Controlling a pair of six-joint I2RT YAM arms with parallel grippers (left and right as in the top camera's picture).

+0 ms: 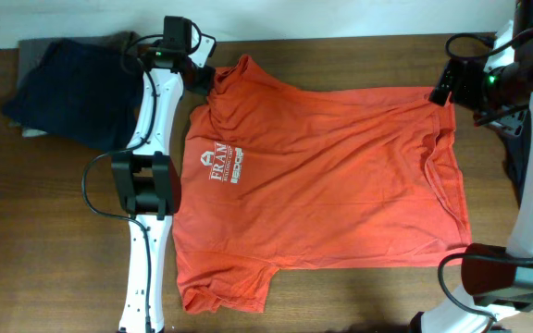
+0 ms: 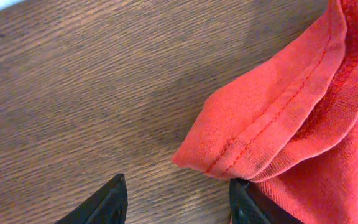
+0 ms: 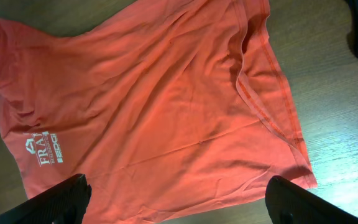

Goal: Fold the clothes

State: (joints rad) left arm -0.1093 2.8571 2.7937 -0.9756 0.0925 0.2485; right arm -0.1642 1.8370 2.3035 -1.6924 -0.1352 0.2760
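Left pincer [image 2: 178, 186] parted at sleeve [image 2: 260, 124], right pincer [image 3: 178, 190] wide over "FRAN" T-shirt [image 1: 340, 176].

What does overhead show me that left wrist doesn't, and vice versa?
Overhead only: the whole T-shirt spread flat, its white logo, a dark clothes pile, and the right pincer near the bottom hem. Left wrist only: the sleeve hem stitching close up, its tip just ahead of the left pincer, fingers parted. Both: the T-shirt's red-orange cloth on the wooden table.
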